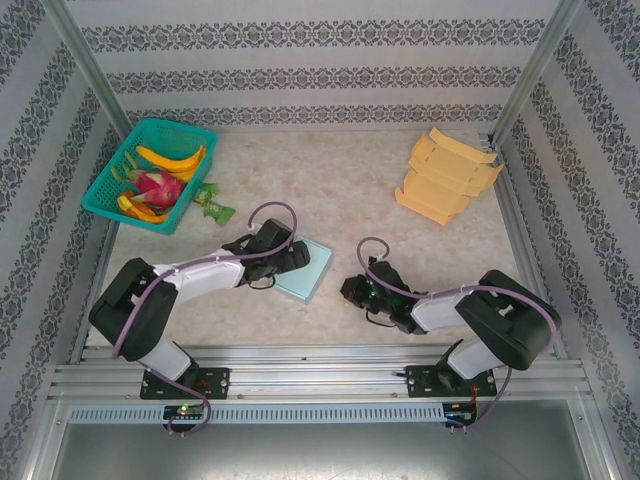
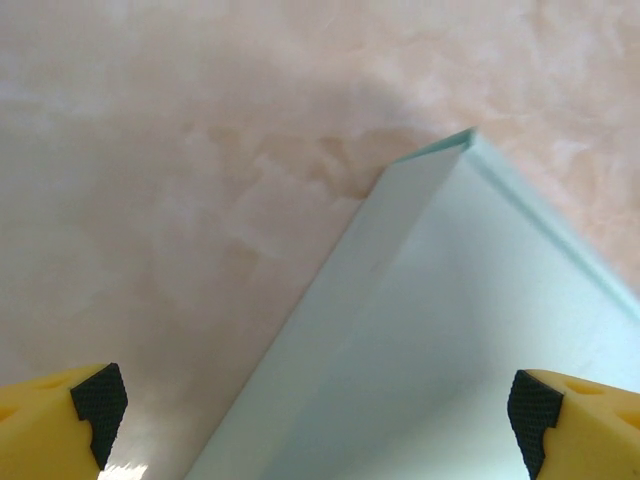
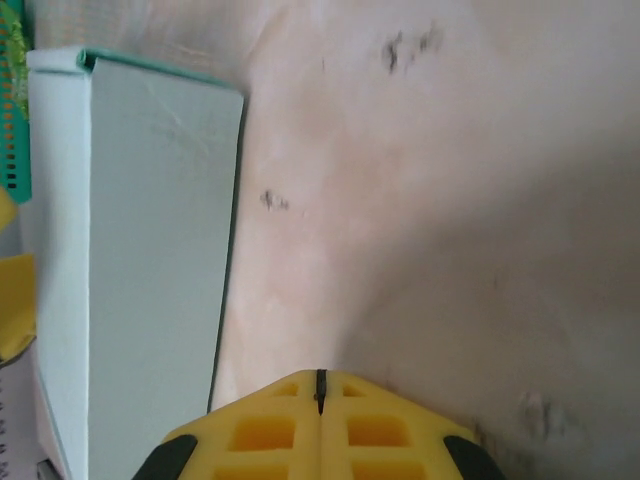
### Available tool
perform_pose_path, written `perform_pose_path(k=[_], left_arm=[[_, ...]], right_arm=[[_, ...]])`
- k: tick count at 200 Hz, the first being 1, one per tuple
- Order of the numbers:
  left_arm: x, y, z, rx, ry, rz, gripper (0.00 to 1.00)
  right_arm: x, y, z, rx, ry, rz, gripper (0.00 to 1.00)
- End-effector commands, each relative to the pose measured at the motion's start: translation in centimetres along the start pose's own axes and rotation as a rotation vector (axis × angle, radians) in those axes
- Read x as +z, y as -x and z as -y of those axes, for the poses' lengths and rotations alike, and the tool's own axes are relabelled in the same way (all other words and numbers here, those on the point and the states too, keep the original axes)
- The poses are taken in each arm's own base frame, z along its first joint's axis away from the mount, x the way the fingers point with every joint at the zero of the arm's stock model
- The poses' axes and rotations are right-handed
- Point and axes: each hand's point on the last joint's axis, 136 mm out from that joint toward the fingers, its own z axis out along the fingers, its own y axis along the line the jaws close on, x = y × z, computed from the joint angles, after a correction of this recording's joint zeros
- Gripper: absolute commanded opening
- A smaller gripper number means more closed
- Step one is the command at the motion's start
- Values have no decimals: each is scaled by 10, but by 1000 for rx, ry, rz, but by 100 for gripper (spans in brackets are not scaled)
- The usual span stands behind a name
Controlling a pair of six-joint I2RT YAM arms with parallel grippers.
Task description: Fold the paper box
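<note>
Pale teal flat paper box (image 1: 308, 270) lies on the beige marbled tabletop (image 1: 380, 190) between my two arms, near the front. My left gripper (image 2: 318, 405) is spread wide above its left edge, with one corner showing between the yellow fingers (image 2: 50, 420) (contact I cannot make out). My right gripper (image 3: 320, 385) is pressed together, holding nothing, just right of the box and apart from it. From above, my left wrist hides the box's left part. Its long axis runs near to far, leaning slightly right.
</note>
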Motion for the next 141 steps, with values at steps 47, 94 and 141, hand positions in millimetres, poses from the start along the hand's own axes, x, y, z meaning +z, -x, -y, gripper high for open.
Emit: perform_pose_path(k=[47, 94, 141], left_arm=[[21, 19, 35, 114, -75, -4, 100], [34, 11, 77, 132, -219, -81, 100], [29, 16, 95, 146, -247, -83, 100]], right_arm=[[45, 16, -13, -38, -6, -115, 3], [71, 20, -47, -58, 76, -113, 3], [57, 35, -74, -165, 89, -7, 3]])
